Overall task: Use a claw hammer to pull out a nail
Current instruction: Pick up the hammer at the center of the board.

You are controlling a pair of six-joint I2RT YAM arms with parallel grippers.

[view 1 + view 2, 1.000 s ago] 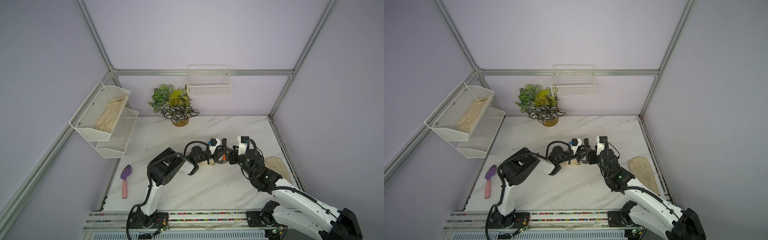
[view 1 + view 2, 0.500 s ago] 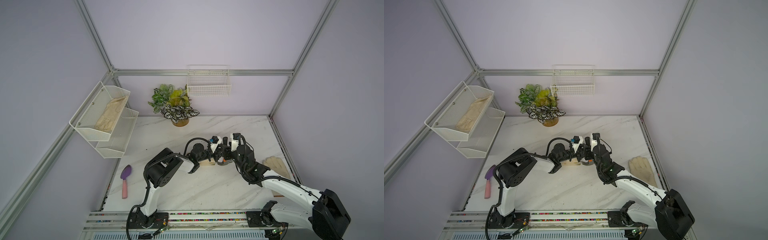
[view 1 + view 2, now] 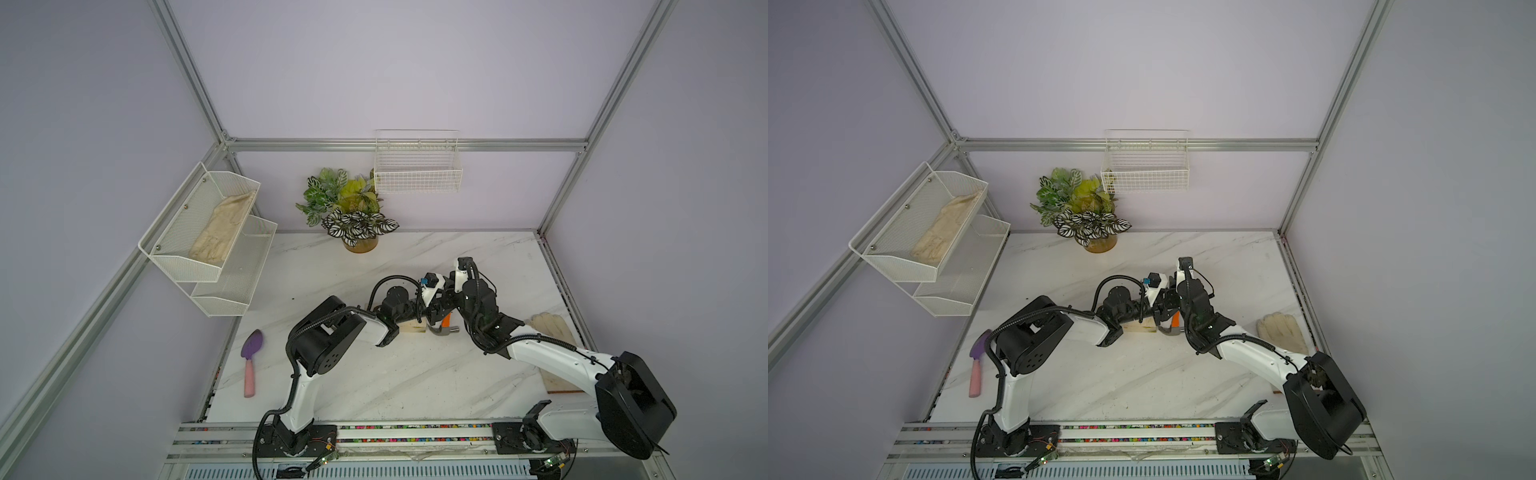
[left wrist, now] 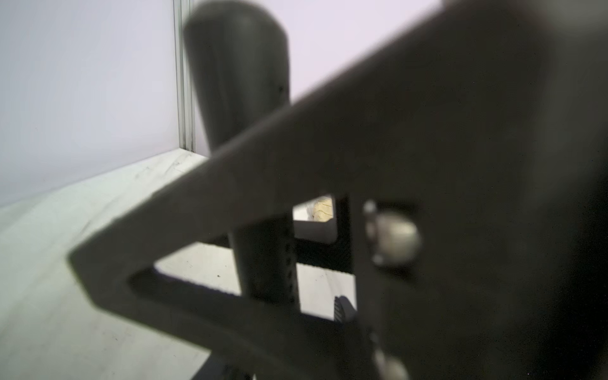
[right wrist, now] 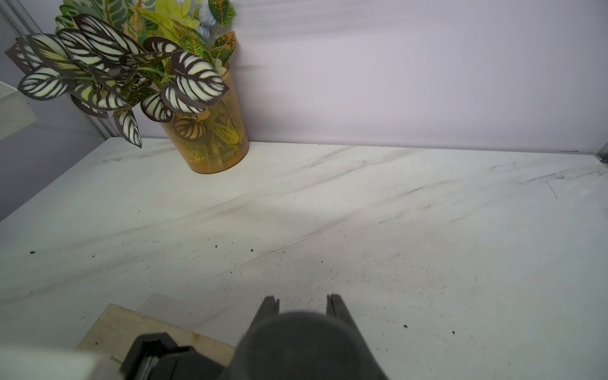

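The claw hammer stands with its silver head [image 3: 443, 331] down on the table beside a small wood block [image 3: 411, 328], its orange neck [image 3: 446, 321] rising from it. Both top views show the two grippers meeting at the black handle above. In the right wrist view the handle's butt [image 5: 302, 345] fills the space between the fingertips [image 5: 271, 301], so my right gripper [image 5: 302, 301] is shut on it. My left gripper [image 3: 433, 309] is next to it; in the left wrist view one ribbed fingertip [image 4: 342, 309] stands off the handle [image 4: 237, 75]. The nail is hidden.
A purple trowel [image 3: 251, 357] with a pink handle lies at the table's left edge. A potted plant [image 3: 353, 216] stands at the back. A glove [image 3: 548, 328] and a wooden board [image 3: 561, 382] lie on the right. A mesh shelf [image 3: 208, 232] hangs on the left wall.
My right gripper has moved in to the hammer's handle and closed round it. My left gripper's jaws have opened off the handle. The hammer stays by the wood block.
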